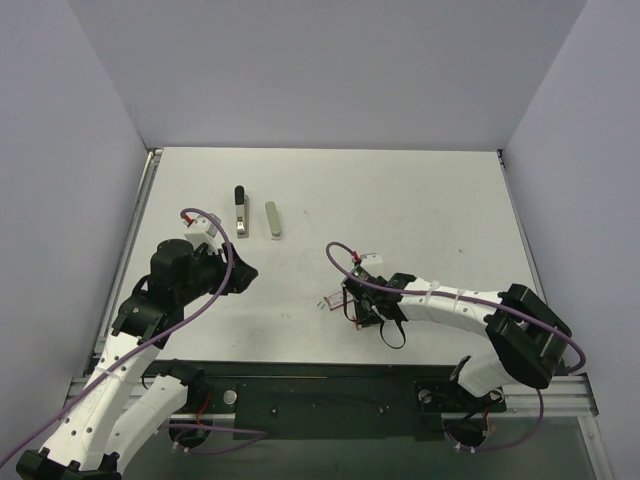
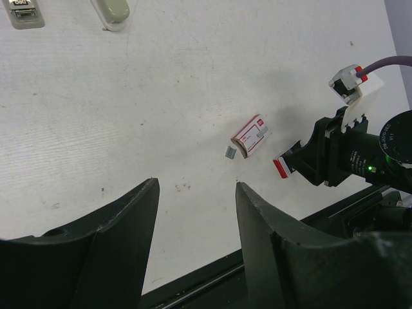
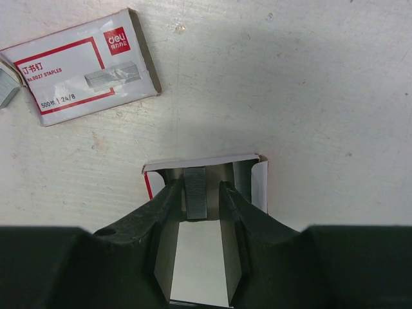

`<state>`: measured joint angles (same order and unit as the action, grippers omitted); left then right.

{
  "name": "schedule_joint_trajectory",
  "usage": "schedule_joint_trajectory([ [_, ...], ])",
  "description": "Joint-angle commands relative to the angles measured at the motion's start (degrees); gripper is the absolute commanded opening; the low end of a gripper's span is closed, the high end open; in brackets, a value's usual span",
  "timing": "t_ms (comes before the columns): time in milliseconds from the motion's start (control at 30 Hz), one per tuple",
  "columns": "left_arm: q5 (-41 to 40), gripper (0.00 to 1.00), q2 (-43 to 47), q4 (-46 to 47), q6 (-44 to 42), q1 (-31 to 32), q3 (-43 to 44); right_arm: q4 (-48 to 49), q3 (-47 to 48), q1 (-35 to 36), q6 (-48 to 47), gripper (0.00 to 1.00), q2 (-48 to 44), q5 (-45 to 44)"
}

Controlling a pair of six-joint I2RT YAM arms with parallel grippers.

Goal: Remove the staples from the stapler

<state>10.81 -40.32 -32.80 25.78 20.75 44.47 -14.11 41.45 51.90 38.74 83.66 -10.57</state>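
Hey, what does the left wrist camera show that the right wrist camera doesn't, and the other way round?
Only the left wrist view: the stapler and a grey bar at its top edge, the open left gripper, and the right gripper seen from outside.
Only the right wrist view: the inside of an open white tray, with a staple strip standing between that gripper's fingers.
Both: the red-and-white staple box lying flat, with a short grey staple piece just beside it.
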Motion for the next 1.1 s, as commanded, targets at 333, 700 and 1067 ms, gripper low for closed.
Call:
schedule_joint_trajectory([
  [333,1.1,0.61,0.1,3.0,-0.4,-0.5,-0.4,-2.5,1.8,0.4,0.3,0.21,-4.2,-3.0],
  [700,1.1,0.61,0.0,3.1,-0.3,-0.5,-0.4,-3.4,1.7,0.4,0.5,0.0,-4.5,-4.5],
  [1067,1.0,0.61,-0.1,3.1,-0.3,-0.5,-0.4,-3.1,1.4,-0.1,0.7,0.0,-2.4,-4.8],
])
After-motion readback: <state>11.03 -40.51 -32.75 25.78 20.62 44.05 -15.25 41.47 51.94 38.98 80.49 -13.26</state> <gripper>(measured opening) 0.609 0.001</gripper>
